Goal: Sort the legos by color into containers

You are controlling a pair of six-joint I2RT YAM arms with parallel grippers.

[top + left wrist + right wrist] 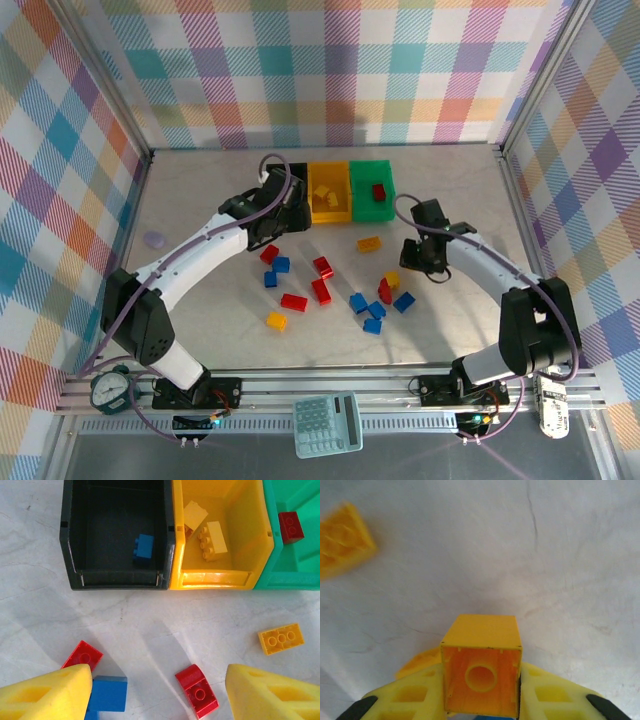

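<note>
R gripper (481,695) shut tight on yellow brick (481,662), held above table (570,555), prob for carrying to yellow bin (215,578); L gripper (160,695) wide open, empty, over red brick (197,690) near black bin (100,530).

A robotics lab cell — plaid cloth walls (400,60) on aluminium framing (107,80) around a pale tabletop (180,190), a slotted mounting rail (330,383) at 6 o'clock, a dial gauge (108,390) at 7 o'clock.
</note>
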